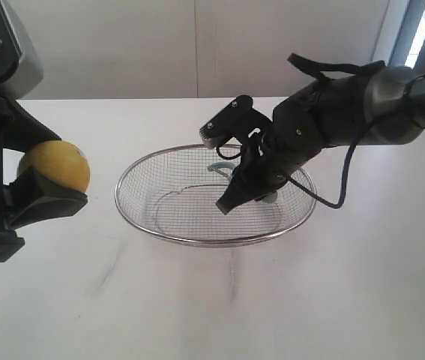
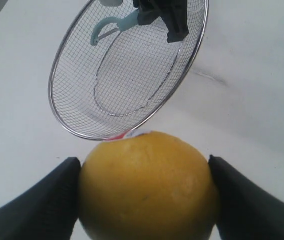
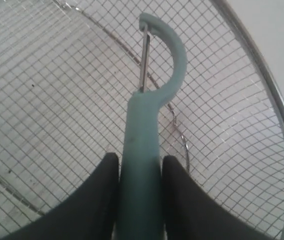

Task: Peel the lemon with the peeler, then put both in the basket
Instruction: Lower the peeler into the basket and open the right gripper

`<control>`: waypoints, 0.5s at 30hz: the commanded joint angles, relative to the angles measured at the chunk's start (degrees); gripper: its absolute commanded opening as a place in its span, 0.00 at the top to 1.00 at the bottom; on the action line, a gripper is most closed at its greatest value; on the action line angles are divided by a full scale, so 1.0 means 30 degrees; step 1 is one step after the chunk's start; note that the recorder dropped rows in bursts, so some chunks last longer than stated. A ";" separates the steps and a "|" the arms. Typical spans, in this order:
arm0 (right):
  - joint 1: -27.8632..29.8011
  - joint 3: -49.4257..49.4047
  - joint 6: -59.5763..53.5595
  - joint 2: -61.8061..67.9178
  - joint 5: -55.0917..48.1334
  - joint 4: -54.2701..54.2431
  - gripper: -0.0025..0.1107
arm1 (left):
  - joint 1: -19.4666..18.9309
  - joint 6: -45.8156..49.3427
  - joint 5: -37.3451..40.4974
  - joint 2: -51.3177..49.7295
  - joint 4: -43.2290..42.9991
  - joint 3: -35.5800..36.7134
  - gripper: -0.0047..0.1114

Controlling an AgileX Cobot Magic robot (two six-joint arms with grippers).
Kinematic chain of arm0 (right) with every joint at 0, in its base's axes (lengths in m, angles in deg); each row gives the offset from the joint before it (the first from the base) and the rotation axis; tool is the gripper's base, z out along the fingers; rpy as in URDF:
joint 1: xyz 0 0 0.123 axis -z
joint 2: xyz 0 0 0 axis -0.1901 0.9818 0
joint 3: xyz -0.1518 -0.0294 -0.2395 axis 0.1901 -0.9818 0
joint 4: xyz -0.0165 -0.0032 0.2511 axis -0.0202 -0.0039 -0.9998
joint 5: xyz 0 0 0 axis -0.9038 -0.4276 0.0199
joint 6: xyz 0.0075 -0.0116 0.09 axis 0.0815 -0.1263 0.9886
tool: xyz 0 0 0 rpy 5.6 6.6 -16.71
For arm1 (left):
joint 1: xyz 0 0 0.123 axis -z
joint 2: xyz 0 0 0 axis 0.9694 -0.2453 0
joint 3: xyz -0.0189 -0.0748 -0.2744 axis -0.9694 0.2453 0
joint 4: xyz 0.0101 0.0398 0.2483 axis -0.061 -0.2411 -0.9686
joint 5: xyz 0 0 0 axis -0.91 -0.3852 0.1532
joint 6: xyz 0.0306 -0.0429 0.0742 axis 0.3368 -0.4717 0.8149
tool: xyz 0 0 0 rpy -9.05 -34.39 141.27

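The yellow lemon [image 1: 55, 166] is clamped between the black fingers of my left gripper [image 1: 43, 184], held above the table to the left of the basket [image 1: 133, 214]. In the left wrist view the lemon [image 2: 148, 186] fills the gap between both pads. My right gripper [image 1: 243, 187] reaches down into the basket and is shut on the teal peeler [image 3: 142, 160] by its handle. The peeler's curved head and blade [image 3: 145, 60] point at the mesh; its head [image 1: 219, 166] shows near the basket's far wall.
The wire basket [image 2: 61, 125] sits on a white table [image 1: 332, 300]. A black cable hangs from the right arm [image 1: 347, 112] over the basket's right rim. A white wall stands behind the table.
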 commanded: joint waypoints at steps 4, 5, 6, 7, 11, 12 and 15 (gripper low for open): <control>0.0070 0.0080 -0.0107 0.0909 0.0740 0.1191 0.95 | -0.0013 -0.0162 -0.0128 0.0253 0.0354 0.0089 0.96; 0.0070 0.0048 -0.0107 0.0951 0.0831 0.1191 0.93 | -0.0013 -0.0162 -0.0128 0.0253 0.0354 0.0089 0.96; 0.0070 0.0048 -0.0107 0.0993 0.0866 0.1191 0.87 | -0.0013 -0.0162 -0.0128 0.0253 0.0354 0.0089 0.96; 0.0070 0.0048 -0.0107 0.1025 0.0868 0.1191 0.84 | -0.0013 -0.0162 -0.0128 0.0253 0.0354 0.0089 0.96; 0.0070 0.0048 -0.0107 0.1025 0.0830 0.1191 0.72 | -0.0013 -0.0162 -0.0128 0.0253 0.0354 0.0089 0.96; 0.0070 0.0048 -0.0070 0.1025 0.0755 0.1191 0.70 | -0.0013 -0.0162 -0.0128 0.0253 0.0354 0.0089 0.96; 0.0070 0.0048 -0.0070 0.1025 0.0494 0.1151 0.66 | -0.0013 -0.0162 -0.0128 0.0253 0.0354 0.0089 0.96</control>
